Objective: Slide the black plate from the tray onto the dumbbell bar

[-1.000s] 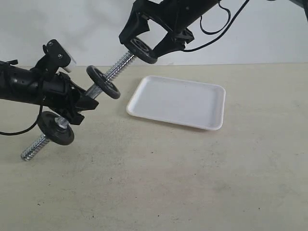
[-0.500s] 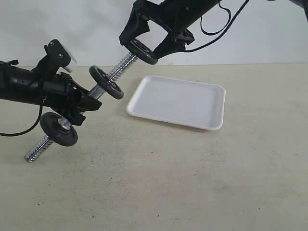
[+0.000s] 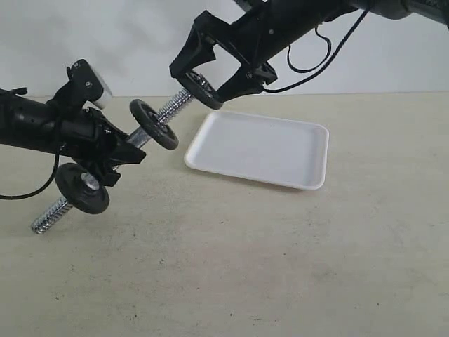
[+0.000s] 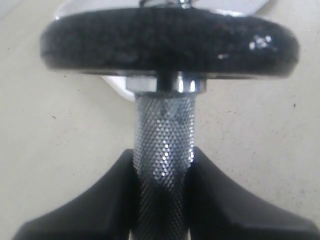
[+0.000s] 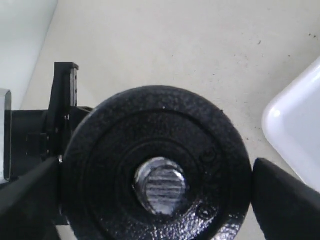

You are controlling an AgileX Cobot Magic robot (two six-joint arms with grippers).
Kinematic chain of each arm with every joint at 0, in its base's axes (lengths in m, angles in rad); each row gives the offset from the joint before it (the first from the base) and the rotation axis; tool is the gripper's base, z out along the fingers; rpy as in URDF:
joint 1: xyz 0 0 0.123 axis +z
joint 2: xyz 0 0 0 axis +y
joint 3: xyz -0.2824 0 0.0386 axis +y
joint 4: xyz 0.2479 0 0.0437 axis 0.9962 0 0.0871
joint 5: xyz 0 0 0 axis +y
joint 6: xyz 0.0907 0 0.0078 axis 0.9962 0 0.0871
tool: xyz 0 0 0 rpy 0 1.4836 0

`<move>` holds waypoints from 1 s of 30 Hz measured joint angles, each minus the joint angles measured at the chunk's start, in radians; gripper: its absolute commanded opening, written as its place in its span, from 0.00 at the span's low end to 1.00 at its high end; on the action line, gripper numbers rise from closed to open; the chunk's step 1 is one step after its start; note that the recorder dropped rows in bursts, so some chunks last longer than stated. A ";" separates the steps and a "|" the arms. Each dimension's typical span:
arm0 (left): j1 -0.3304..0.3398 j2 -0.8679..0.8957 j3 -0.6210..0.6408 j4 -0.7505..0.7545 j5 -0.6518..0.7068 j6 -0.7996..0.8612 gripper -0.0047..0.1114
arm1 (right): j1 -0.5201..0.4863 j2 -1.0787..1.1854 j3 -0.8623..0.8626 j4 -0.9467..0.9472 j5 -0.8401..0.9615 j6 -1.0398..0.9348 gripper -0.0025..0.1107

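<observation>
While left gripper (image 4: 162,161) clamps dumbbell bar (image 4: 162,132), right gripper (image 5: 155,174) clamps black plate (image 5: 102,150), wrist view: bar through hole

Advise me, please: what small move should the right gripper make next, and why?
Probably push the round matte-black plate further down the threaded chrome dumbbell bar: the right gripper holds it with only the bar's tip through its hole, while the left gripper clamps the knurled middle.

Exterior: raised, wide, looking down across the table (image 3: 231,274). Left wrist: close, sighting along the dumbbell bar (image 4: 162,142). Right wrist: close, end-on to the black plate (image 5: 100,150). All share that bar.
</observation>
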 measured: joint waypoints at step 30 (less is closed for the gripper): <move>-0.002 -0.010 -0.013 -0.024 0.061 0.000 0.08 | 0.084 0.011 0.007 0.002 -0.011 -0.072 0.04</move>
